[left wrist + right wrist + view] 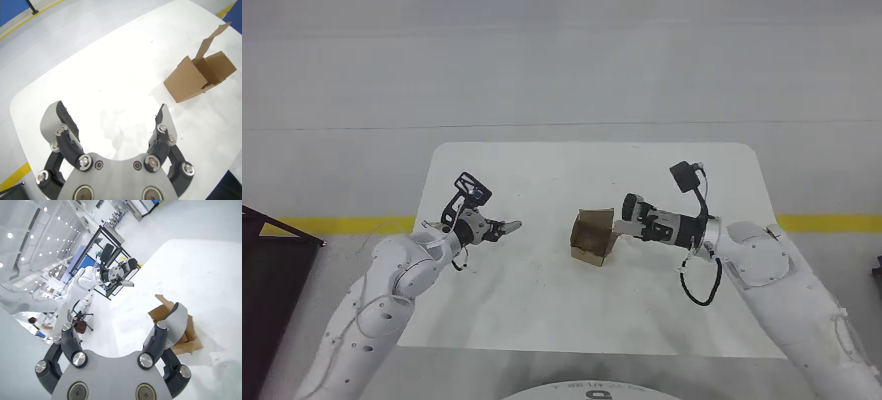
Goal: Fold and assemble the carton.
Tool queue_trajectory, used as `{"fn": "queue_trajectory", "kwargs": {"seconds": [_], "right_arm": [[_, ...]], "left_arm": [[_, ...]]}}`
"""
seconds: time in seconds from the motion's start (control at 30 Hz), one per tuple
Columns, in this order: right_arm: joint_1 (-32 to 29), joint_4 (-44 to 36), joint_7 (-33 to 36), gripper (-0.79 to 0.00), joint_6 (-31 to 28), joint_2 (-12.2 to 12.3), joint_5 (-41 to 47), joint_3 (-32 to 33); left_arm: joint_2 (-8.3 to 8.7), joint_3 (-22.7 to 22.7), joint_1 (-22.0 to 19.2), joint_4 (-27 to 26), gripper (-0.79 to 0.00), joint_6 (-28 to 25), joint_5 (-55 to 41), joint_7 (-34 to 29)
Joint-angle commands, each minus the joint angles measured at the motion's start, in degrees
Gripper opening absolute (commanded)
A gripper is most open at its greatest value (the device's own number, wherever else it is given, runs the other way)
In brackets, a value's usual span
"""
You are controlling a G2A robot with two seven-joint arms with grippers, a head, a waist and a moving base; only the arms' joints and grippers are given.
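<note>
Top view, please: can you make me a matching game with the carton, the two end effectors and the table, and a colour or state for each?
1 carton
2 left end effector
3 right end effector
4 table

A white
B open, well apart from the carton
C brown, a flap standing up
D open, right beside the carton

Pairs: 1-C, 2-B, 3-D, 4-A

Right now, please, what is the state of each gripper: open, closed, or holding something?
Left gripper: jaws open, holding nothing.
Right gripper: jaws open beside the carton, not closed on it.
</note>
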Motion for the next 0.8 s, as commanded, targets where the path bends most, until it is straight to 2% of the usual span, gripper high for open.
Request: {"fn": "queue_trajectory", "kwargs": {"seconds": [0.0, 0.13, 0.37, 0.43, 0.57, 0.77], "right_arm": [[-2.51, -1.3, -4.15, 0.0, -1.12, 0.21, -6.72, 2.55], [-7.39, -2.98, -10.32, 0.0, -0.32, 0.46, -14.77, 6.28], [-13.64, 0.33, -11.92, 0.0, 1.58, 1.04, -13.54, 12.32], [-15.16, 1.78, -12.14, 0.0, 3.9, 1.1, -14.25, 13.31], [-16.16, 3.58, -12.85, 0.0, 8.77, 0.91, -18.89, 12.39], [-12.83, 4.86, -13.1, 0.0, 14.73, 0.24, -26.45, 7.89]], "left_arm": [[-0.21, 1.71, -0.88, 0.58, 0.0, -0.34, 1.77, 0.86], [-0.66, 4.77, -2.27, 1.29, 0.0, -0.53, 4.87, 2.39], [-1.53, 9.16, -4.73, 3.2, 0.0, -0.08, 7.29, 3.42], [-1.82, 10.36, -5.57, 4.42, 0.0, 0.16, 7.75, 3.42], [-2.43, 12.69, -7.78, 7.27, 0.0, -0.15, 8.21, 3.62], [-3.29, 15.68, -10.43, 9.96, 0.0, -0.16, 9.64, 3.92]]}}
